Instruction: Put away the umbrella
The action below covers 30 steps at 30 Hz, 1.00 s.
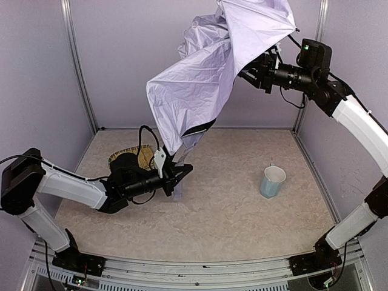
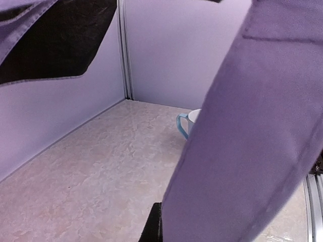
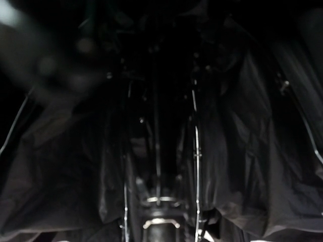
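Note:
The umbrella [image 1: 206, 79] hangs in the air at the back, half collapsed, its pale lavender canopy drooping down to the left. My right gripper [image 1: 253, 70] reaches under the canopy at the top right and holds the umbrella up; its fingertips are hidden by fabric. The right wrist view shows only the black lining [image 3: 242, 151], thin ribs and the shaft [image 3: 157, 151]. My left gripper [image 1: 177, 174] is low at the canopy's bottom tip, shut on the fabric. In the left wrist view lavender fabric [image 2: 252, 151] fills the right side beside one black finger [image 2: 154, 227].
A light blue cup [image 1: 272, 181] stands on the table at the right, and its handle shows in the left wrist view [image 2: 183, 123]. A woven straw tray [image 1: 124, 157] lies behind my left arm. Lavender walls close in the back and sides.

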Tool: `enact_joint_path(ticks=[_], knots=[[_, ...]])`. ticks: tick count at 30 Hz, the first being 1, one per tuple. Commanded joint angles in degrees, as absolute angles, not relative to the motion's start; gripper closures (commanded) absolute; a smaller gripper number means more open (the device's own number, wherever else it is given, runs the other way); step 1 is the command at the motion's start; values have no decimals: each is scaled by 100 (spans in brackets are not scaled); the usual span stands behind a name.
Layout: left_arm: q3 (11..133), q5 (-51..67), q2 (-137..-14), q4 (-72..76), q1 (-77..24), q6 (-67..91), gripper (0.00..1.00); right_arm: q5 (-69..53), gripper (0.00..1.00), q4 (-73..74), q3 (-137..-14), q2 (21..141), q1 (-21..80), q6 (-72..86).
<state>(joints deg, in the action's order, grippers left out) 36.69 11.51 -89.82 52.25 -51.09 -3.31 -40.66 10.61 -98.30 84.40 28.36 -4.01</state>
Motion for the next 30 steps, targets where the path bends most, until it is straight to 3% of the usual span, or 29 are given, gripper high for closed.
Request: enact_joint_path(ticks=[1, 3, 8, 15, 20, 30], knots=[[3262, 1308, -8920, 5450, -4951, -209, 100, -3844, 100, 1186, -10069, 8131, 2852, -731], [3234, 1452, -9112, 5518, -4746, -86, 100, -3987, 100, 1473, -10168, 8093, 2848, -951], [3906, 1667, -9843, 5421, -4187, -116, 100, -5768, 100, 2275, -9601, 7740, 3223, -2127], [5447, 2421, -10983, 4893, -3439, -293, 100, -5485, 100, 2802, -8060, 7028, 4380, -2931], [6335, 2551, -11371, 4365, -3358, -744, 100, -5178, 100, 2559, -6931, 7121, 4883, -2501], [6927, 2111, -11886, 4374, -3382, -1359, 100, -4773, 100, 1841, -5609, 9083, 5215, -1521]])
